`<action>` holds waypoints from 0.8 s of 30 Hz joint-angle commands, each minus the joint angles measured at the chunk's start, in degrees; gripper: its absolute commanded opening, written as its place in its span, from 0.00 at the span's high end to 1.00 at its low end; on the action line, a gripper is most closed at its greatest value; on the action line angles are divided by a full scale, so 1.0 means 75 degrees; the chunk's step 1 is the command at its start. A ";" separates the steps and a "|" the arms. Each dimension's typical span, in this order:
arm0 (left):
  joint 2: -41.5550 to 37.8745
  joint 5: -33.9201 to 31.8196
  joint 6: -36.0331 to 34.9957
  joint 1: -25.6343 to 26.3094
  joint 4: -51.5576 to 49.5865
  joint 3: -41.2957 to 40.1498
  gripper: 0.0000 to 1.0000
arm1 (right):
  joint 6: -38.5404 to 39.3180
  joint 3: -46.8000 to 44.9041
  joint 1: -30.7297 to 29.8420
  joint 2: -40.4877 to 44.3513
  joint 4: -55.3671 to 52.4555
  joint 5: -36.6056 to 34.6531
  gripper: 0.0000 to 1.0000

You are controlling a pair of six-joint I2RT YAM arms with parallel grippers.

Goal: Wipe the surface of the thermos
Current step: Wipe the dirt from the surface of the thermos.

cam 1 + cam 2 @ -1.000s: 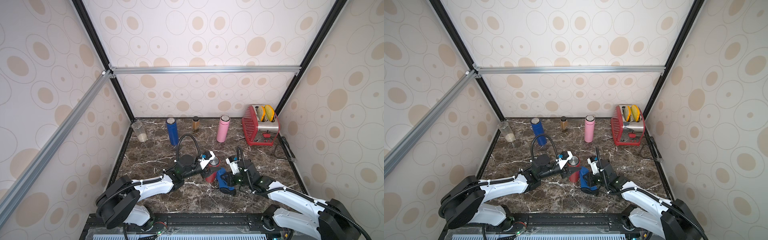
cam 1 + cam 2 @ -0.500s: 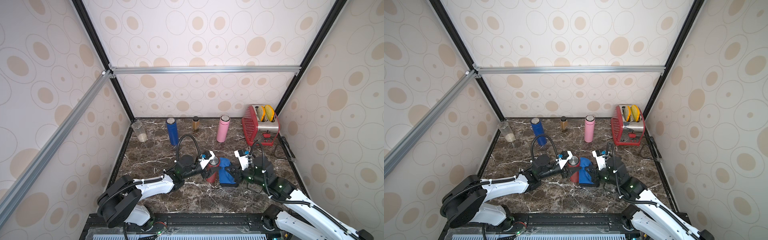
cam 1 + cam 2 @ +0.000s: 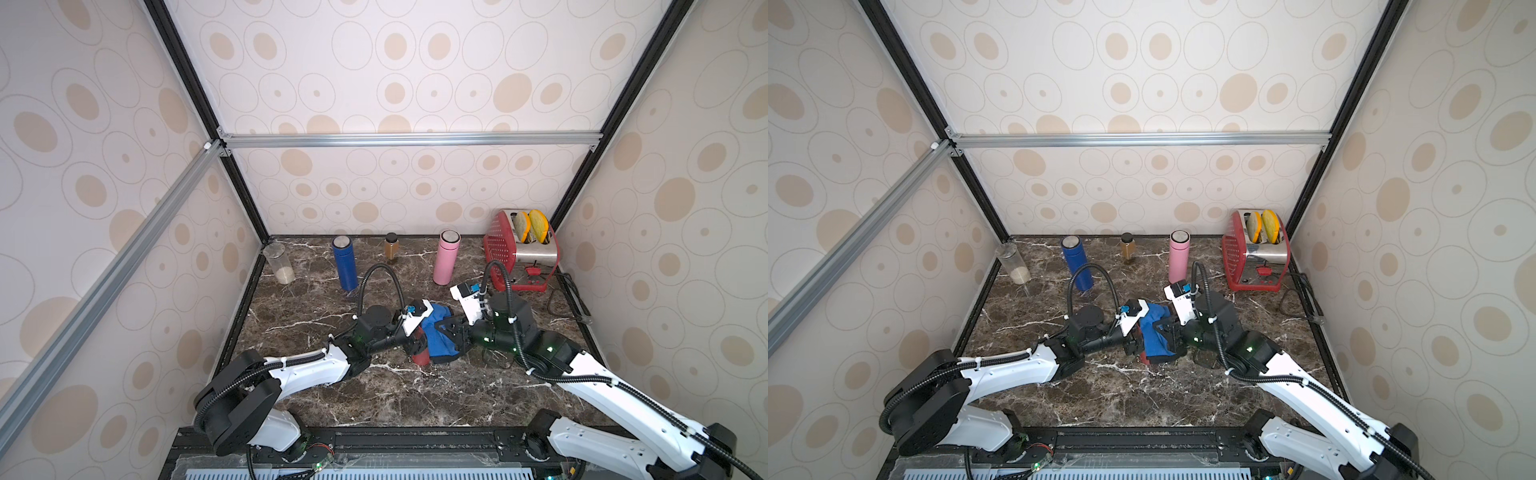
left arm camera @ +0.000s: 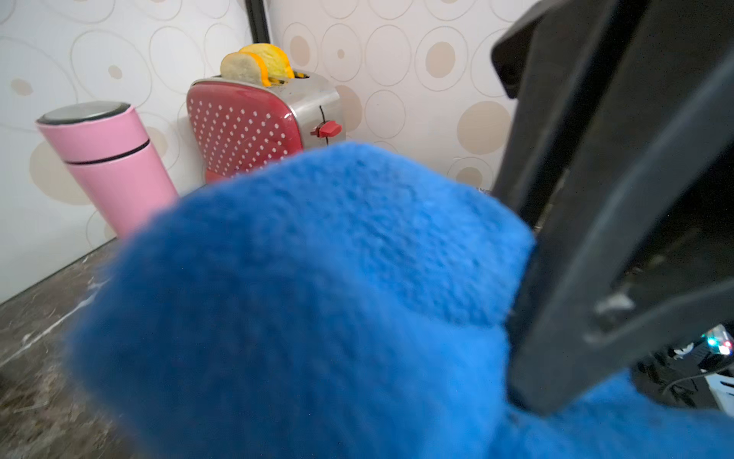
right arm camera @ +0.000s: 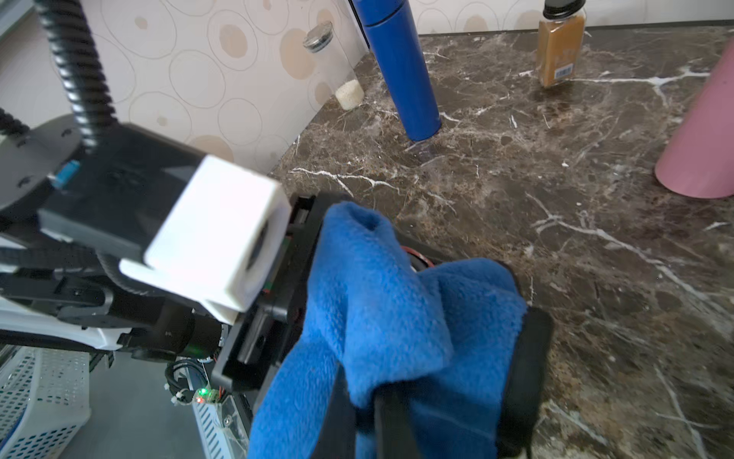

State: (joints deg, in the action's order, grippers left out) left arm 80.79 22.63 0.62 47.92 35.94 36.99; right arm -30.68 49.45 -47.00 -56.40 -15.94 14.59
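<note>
Top view: on the dark marble worktop [image 3: 395, 403] two arms meet nose to nose. The right claw [image 3: 451, 332], pinched tight on a bunched blue cloth [image 3: 441, 338], faces the left claw [image 3: 413, 345], which is clamped narrow round a small red thermos [image 3: 421, 357]. The thermos stands upright, its base on the stone. It lies straight ahead of the right claw's tips, just behind the cloth, which drapes over its top and the side facing that claw. The left claw is the nearer, being in contact. In the right wrist view only a sliver of red shows past the cloth. The wipe looks under way, and the next stroke would likely run along the vertical body.
</note>
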 commanded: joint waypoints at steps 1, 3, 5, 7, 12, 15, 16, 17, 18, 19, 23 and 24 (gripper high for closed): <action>-0.0155 0.0398 -0.0285 0.0115 -0.0502 0.0195 1.00 | 0.0163 0.0330 -0.0097 -0.0541 -0.0082 -0.0327 1.00; -0.0147 0.0525 -0.0306 0.0116 -0.0527 0.0215 1.00 | 0.0199 0.0531 -0.0104 -0.0897 -0.0041 -0.0428 1.00; -0.0132 0.0573 -0.0324 0.0123 -0.0527 0.0201 1.00 | 0.0297 0.0825 -0.0096 -0.1294 -0.0120 -0.0592 1.00; -0.0143 0.0557 -0.0318 0.0115 -0.0456 0.0165 1.00 | 0.0423 0.1157 -0.0104 -0.1710 -0.0264 -0.0753 1.00; -0.0237 0.0510 -0.0216 0.0116 -0.0143 -0.0013 1.00 | 0.0585 0.1609 -0.0094 -0.2367 -0.0475 -0.0825 1.00; -0.0261 0.0436 -0.0177 0.0114 -0.0210 -0.0017 1.00 | 0.0400 0.1325 -0.0193 -0.2101 -0.0493 -0.0867 1.00; -0.0271 0.0437 -0.0174 0.0114 -0.0192 -0.0043 1.00 | 0.0354 0.1196 -0.0240 -0.1947 -0.0512 -0.0900 1.00; -0.0273 0.0417 -0.0144 0.0115 -0.0160 -0.0050 1.00 | 0.0281 0.1049 -0.0291 -0.1737 -0.0574 -0.0931 1.00; -0.0262 0.0401 -0.0137 0.0117 -0.0158 -0.0047 1.00 | 0.0205 0.0922 -0.0376 -0.1518 -0.0652 -0.0958 1.00; -0.0250 0.0383 -0.0119 0.0110 -0.0175 -0.0026 1.00 | 0.0126 0.0806 -0.0458 -0.1331 -0.0710 -0.0958 1.00; -0.0226 0.0346 -0.0116 0.0111 -0.0290 0.0082 1.00 | -0.0135 0.0465 -0.0883 -0.0602 -0.1199 -0.1221 1.00; -0.0226 0.0353 -0.0096 0.0111 -0.0300 0.0095 1.00 | -0.0222 0.0358 -0.0989 -0.0444 -0.1273 -0.1265 1.00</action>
State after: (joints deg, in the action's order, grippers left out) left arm 80.18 24.23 -0.51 48.38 35.05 36.93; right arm -30.20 54.70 -52.25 -61.76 -17.85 6.44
